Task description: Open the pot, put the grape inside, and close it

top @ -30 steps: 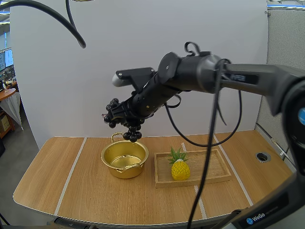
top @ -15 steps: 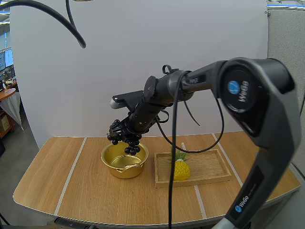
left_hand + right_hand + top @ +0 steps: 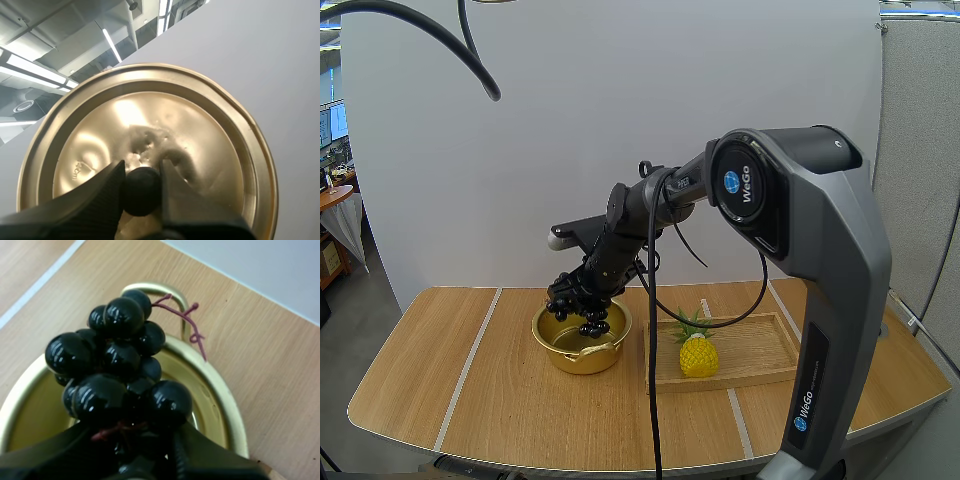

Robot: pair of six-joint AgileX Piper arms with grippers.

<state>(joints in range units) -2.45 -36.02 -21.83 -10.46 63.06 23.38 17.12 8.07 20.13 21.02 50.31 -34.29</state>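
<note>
Just over pot rim (image 3: pixel 222 395), grapes (image 3: pixel 117 360) (right hand (image 3: pixel 127 437))

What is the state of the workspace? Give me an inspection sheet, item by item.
surface: wooden table with pale lines across it.
job's things: gold pot open on the table; dark grapes held just over its mouth; gold lid off the pot, held by its black knob.
clutter: wooden tray beside the pot, with a toy pineapple standing in it.
grippers: left gripper shut on the lid's knob; right gripper shut on the grapes.
cables: nothing seen lying on the table.
surroundings: white panel behind the table.
</note>
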